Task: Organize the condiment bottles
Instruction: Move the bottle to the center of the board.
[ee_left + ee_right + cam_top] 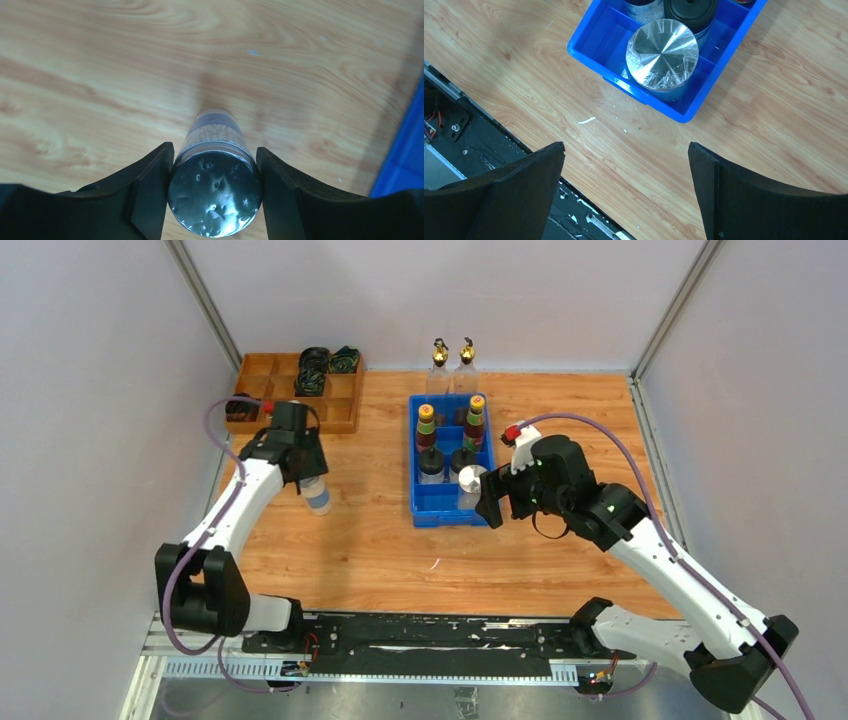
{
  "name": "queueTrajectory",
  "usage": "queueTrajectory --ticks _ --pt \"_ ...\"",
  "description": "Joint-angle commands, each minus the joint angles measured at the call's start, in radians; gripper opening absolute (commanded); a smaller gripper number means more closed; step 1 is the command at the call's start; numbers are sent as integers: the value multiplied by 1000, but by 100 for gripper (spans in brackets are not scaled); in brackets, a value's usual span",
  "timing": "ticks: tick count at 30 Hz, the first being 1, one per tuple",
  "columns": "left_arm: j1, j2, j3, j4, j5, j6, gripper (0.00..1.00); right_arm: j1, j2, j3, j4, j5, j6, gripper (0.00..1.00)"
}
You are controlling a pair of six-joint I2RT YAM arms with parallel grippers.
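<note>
My left gripper (305, 468) is shut on a silver-lidded shaker (317, 495), upright over the wood table left of the blue bin (418, 510). In the left wrist view both fingers (150, 185) press the sides of its lid (215, 197). The bin holds two dark bottles with yellow/green caps (426, 425) (476, 418), two black-capped jars (431, 462) (463, 458) and a second silver-lidded shaker (471, 480) at its front right. Two clear gold-spouted bottles (438, 362) (466, 360) stand in the back of the bin. My right gripper (490, 498) is open and empty beside the bin's front right corner, with that shaker (662, 52) ahead of it.
A wooden compartment tray (340, 410) at the back left holds black cable coils (312, 370). Grey walls close in the table on three sides. A black rail (420, 630) runs along the near edge and shows in the right wrist view (474, 145).
</note>
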Motion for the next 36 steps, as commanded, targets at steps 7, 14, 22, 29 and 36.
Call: queueTrajectory --ticks 7,14,22,29,36 --pt "-357 119 94 -40 -4 13 46 12 -56 -4 -39 62 19 100" --pt "-415 93 49 -36 17 -5 47 11 -47 -4 -39 62 16 100" --pt "-416 66 31 -34 79 19 48 12 -29 -6 -24 54 32 100" --pt "-414 55 13 24 188 39 64 12 -50 -1 -34 77 37 100" --pt "-405 21 24 24 217 69 81 11 -75 -24 -44 81 44 100"
